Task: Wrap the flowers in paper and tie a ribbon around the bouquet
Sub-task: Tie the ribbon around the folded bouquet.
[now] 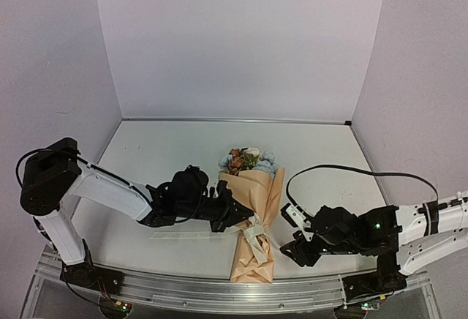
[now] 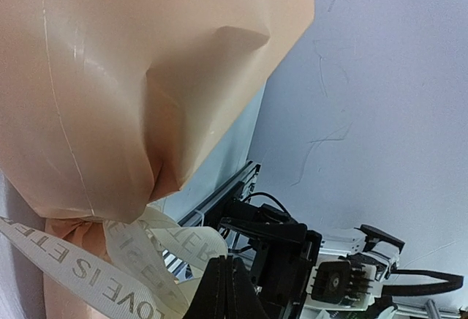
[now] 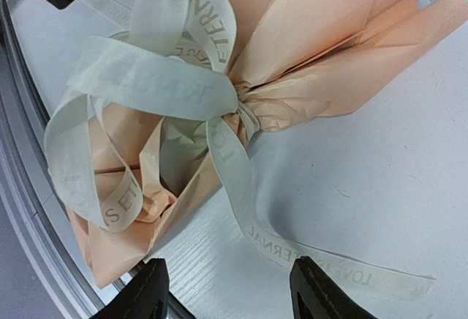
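Now w/ right gripper (image 3: pixel 230 274) gaping empty and left gripper (image 2: pixel 227 269) pinching the ribbon (image 3: pixel 146 85), any tug is prob risking loosening the bouquet (image 1: pixel 257 198) knot (image 3: pixel 245 110).

Soft, even, bright light; shadows on the table (image 1: pixel 168 151) are faint. In the left wrist view the near paper (image 2: pixel 110 77) blurs, slightly glossy.

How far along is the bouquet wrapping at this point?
Done: the flowers sit inside the paper cone, and the ribbon is knotted round its neck with loops formed. In hand: the left gripper, jaws shut, sits at a ribbon loop; whether it pinches it is unclear. The right gripper is open, holding nothing. Left: apparently only letting go and pulling clear.
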### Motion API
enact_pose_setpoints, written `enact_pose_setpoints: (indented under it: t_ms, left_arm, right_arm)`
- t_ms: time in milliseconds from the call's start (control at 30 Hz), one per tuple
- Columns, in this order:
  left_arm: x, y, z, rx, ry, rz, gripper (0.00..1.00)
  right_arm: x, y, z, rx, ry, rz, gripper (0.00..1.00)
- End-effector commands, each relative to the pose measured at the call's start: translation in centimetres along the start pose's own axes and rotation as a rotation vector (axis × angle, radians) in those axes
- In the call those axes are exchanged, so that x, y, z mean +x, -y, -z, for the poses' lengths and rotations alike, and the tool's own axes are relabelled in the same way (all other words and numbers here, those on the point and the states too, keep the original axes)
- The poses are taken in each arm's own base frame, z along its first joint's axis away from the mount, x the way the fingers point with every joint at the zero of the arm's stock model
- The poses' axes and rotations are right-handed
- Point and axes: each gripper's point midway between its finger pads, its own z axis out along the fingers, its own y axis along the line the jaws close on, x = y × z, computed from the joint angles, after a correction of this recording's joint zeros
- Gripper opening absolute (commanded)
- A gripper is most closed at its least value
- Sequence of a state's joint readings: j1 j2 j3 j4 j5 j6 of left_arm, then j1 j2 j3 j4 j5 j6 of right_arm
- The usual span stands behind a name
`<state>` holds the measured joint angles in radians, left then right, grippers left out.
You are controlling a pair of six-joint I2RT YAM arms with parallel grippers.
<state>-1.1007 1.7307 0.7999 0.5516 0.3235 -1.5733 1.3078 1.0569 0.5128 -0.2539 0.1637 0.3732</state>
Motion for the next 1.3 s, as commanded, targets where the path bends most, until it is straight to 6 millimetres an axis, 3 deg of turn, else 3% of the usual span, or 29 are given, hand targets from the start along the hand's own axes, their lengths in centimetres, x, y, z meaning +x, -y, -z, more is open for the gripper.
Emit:
enact_pose_setpoints:
  t_ms: [0,233,567,767,1167,1267]
  left_arm:
    - [-0.3,2.2,0.0,0.097,0.025,0.029,0.0]
    - [-0.3,1.9,-0.3,0.086,0.022,0.025,0.0]
    - [-0.1,1.2,-0.6,0.075,0.032,0.028,0.0]
    - [0.2,1.4,-0.7,0.074,0.036,-0.005,0.0]
    - [0.2,0.7,-0.4,0.033,0.054,-0.11,0.0]
    - [0.2,0.2,-0.4,0.016,0.051,-0.126,0.0]
  right_arm:
    - [-0.8,-1.4,1.9,-0.057,-0.073,0.091,0.59]
    - [-1.0,-3.3,1.2,-0.12,-0.143,0.207,0.65]
    - [-4.8,-3.6,-1.1,-0.022,-0.079,0.226,0.72]
    - [-6.7,-4.0,-1.3,0.0,-0.068,0.232,0.78]
    - [-7.0,-4.0,-1.4,0.025,-0.121,0.208,0.85]
    - [-6.9,-3.3,-1.6,0.072,-0.154,0.192,0.86]
